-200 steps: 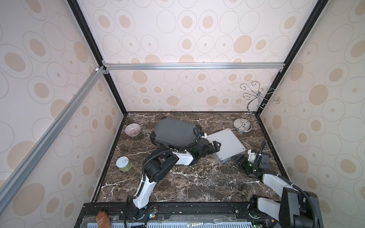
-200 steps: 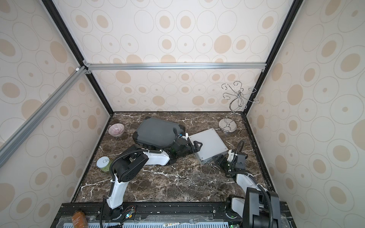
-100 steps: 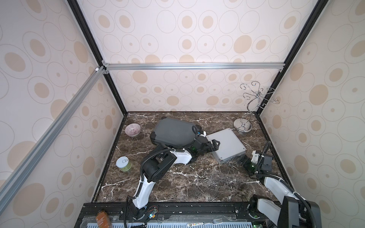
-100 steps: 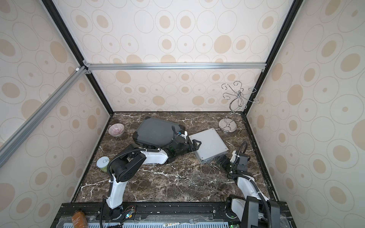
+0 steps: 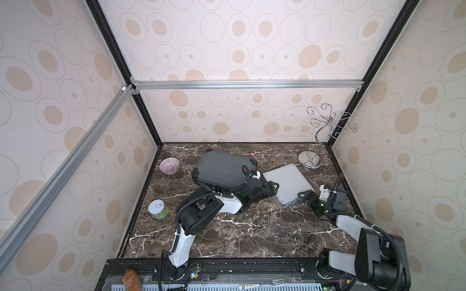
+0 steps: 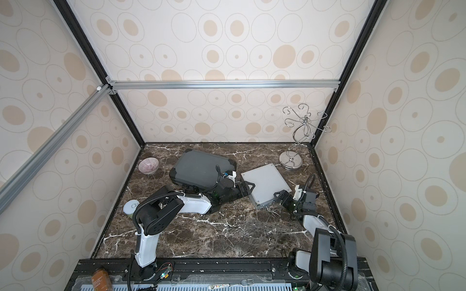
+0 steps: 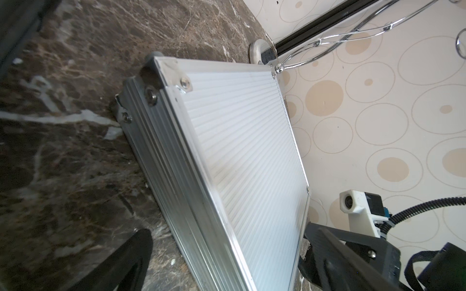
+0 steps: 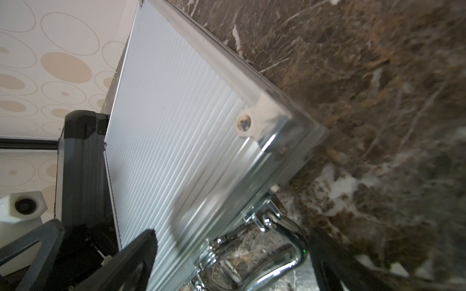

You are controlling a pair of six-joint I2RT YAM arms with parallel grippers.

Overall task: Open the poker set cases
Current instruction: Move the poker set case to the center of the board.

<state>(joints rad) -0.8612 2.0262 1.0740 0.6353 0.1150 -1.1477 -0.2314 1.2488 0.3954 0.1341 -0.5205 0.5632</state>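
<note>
Ribbed silver aluminium case [image 5: 287, 185] shut, right of centre; larger dark grey black-cornered case [image 5: 222, 171] just left. Left gripper [image 5: 272, 190] splayed at silver case's left edge, right gripper [image 5: 306, 199] splayed over its near chrome handle [image 8: 277, 252], both empty.

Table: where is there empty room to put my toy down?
Bare: the near middle of the table, between left arm and right arm, before the silver case. Crowded: around silver case and dark case, where left gripper and right gripper sit.

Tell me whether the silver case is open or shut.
Shut. The silver case lies flat on the table, and both wrist views show its lid flush on the base, with no gap along the seam.
</note>
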